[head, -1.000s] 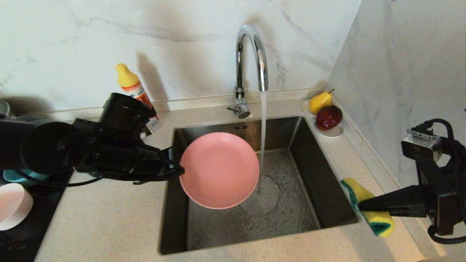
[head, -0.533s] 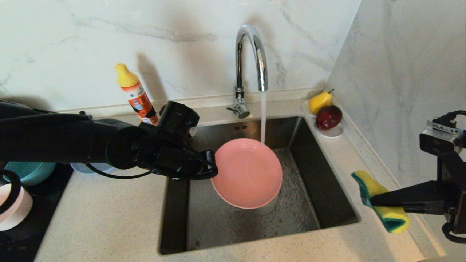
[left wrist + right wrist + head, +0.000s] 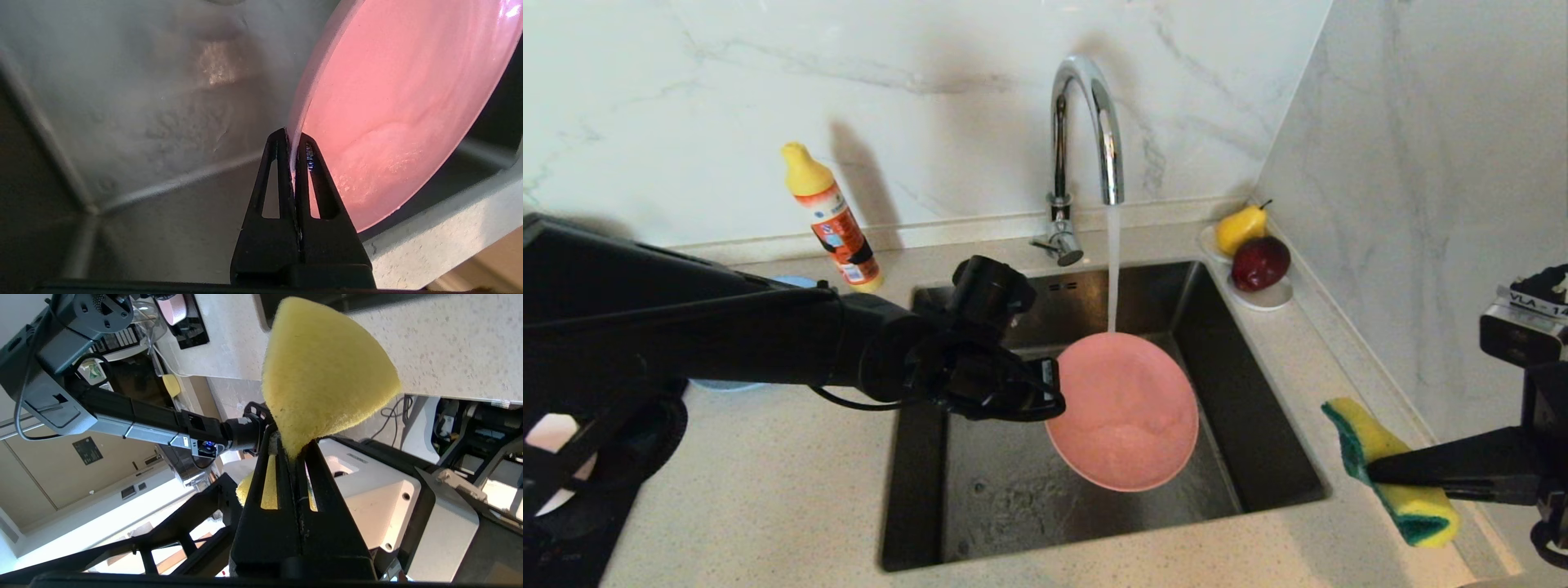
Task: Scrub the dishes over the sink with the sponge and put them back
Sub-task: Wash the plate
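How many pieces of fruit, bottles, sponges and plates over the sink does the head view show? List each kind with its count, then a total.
Fruit: 2, pear and apple
Bottles: 1, detergent bottle
Sponges: 1, yellow sponge
Plates over the sink: 1, salmon-pink plate
Total: 5

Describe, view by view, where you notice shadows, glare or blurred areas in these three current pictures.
Head view: the detergent bottle throws a soft shadow on the marble wall, and the chrome faucet shows bright glints. Left wrist view: glare marks the salmon-pink plate at its rim, and the sink behind looks hazy. Right wrist view: the sponge is evenly lit, with the room behind bright.
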